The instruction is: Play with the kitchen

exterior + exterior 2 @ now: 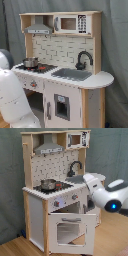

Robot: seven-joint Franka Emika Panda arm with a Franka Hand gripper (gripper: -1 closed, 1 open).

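The kitchen (65, 80) (55, 193) is a toy of white panels and light wood. It carries a small pot (30, 62) (48, 184) on the hob, a black faucet (84, 59) (75, 168) over a grey sink (72, 74), and a hood (39, 30) (49, 149). Its windowed oven door (70, 230) stands open sideways. My white arm (102, 193) reaches in from the second exterior view's right, level with the counter. A pale shape at its tip by the counter looks like my gripper (89, 204). In the first exterior view the arm (10, 95) fills the lower left and hides the gripper.
A toy microwave (70, 23) (77, 138) sits in the top shelf. Knobs (60, 203) line the front panel. A grey curtain (115, 50) hangs behind, and a wooden floor (20, 248) lies below.
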